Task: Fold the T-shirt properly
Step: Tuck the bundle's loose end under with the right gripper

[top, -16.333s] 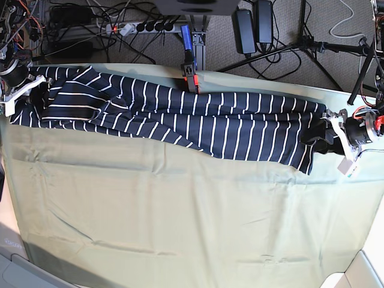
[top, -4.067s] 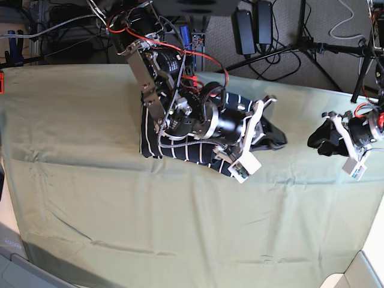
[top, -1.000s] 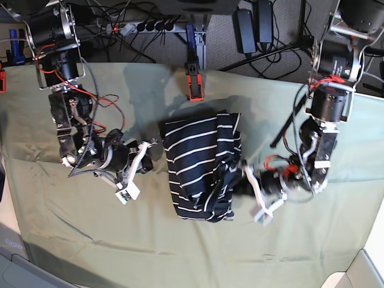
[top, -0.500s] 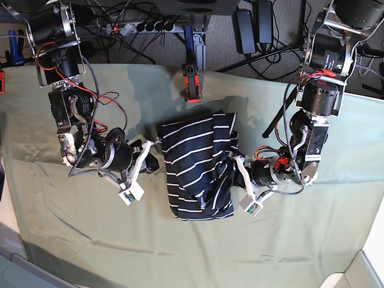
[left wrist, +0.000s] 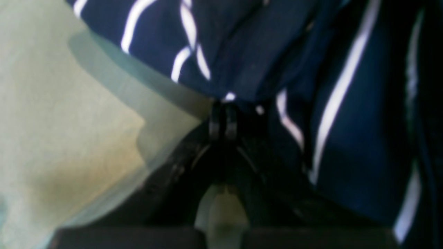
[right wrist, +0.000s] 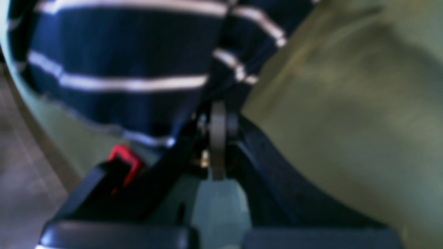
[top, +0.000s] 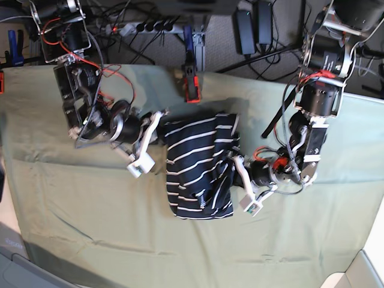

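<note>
Soft matt striped T-shirt (top: 201,171) cloth on matt, wrinkled green tablecloth (top: 120,228)

A pale green cloth (top: 120,222) carries the folded T-shirt (top: 195,168).

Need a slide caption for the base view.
Both tools, left and right, shut at opposite edges of the folded navy white-striped fabric T-shirt on pale green cloth.

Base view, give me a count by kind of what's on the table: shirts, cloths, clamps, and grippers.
Striped T-shirt: 1
Pale green cloth covering the table: 1
Red and black clamp at the far edge: 1
Grippers, both shut at the shirt's edges: 2, left gripper and right gripper
Total: 5
</note>
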Available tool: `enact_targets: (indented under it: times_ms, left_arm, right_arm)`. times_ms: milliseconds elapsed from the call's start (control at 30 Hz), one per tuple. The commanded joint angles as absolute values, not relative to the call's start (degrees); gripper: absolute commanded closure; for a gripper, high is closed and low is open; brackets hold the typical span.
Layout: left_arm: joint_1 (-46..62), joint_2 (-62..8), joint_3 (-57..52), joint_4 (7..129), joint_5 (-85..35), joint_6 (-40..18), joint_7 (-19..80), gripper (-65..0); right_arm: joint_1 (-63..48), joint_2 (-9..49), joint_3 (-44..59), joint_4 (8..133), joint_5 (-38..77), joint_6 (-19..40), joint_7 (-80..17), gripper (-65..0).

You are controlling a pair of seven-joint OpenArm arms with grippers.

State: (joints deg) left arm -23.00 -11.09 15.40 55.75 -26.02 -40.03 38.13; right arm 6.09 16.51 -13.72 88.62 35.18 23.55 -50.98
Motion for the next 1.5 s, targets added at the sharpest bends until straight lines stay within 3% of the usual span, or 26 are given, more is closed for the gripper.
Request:
enact_targets:
  times_ms: [0, 367, 533, 800, 1133, 1233, 1467]
  left_arm:
    - [-24.67, -10.83, 15.27, 56.55, -26.96, -40.0, 37.45, 0.0]
    - [-24.77, -7.62, 15.31, 56.55, -26.94, -40.0, 37.91, 0.0]
    - [-24.86, -8.34, 15.31, 56.55, -26.76, -40.0, 37.95, 0.0]
    - [-28.62, -16.34, 15.31, 57.23, -29.43, -40.0, 38.17, 0.0]
    - [-31.07, -26.41, 15.31, 62.04, -43.0, -40.0, 48.29, 0.0]
    - [-30.94, -27.9, 15.31, 64.93, -47.81, -40.0, 54.08, 0.0]
    - [-30.28, -30.55, 15.31, 67.22, -50.04, -40.0, 54.52, 0.0]
  right_arm:
    - [6.2, 16.43, -13.37, 90.72, 36.45, 27.29, -50.15, 0.0]
    - [4.86, 10.7, -13.43, 92.14, 36.67, 27.31, -51.29, 0.0]
    - [4.89, 10.63, -13.45, 92.14, 36.32, 27.29, -51.51, 0.0]
    - [4.93, 13.17, -12.01, 92.16, 35.99, 27.29, -52.36, 0.0]
    - [8.69, 13.52, -4.95, 95.26, 38.68, 27.31, -52.03, 0.0]
    - [12.12, 11.51, -4.99, 95.26, 40.01, 27.38, -51.48, 0.0]
    - [18.85, 2.72, -9.65, 93.17, 38.26, 27.49, -50.52, 0.0]
